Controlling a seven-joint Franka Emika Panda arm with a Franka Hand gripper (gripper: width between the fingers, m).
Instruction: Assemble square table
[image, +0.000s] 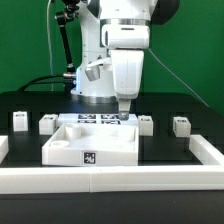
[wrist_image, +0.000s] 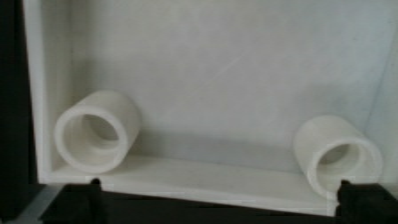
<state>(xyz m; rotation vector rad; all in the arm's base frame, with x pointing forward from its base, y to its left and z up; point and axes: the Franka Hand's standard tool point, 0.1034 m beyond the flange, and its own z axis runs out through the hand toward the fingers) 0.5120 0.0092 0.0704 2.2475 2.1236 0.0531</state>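
The tool (image: 124, 110) is seen wide open over a corner of the square top (image: 90, 142). Nothing is gripped.

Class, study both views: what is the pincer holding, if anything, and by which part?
Nothing is held: the pincer hangs open above the square table top.

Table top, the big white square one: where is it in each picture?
Exterior view: the table top sits low in the middle, just below the gripper.
Wrist view: it fills nearly the whole picture, close up, showing its recessed face and two round sockets.
Shared landmark: the top's raised rim, seen in the wrist view too.
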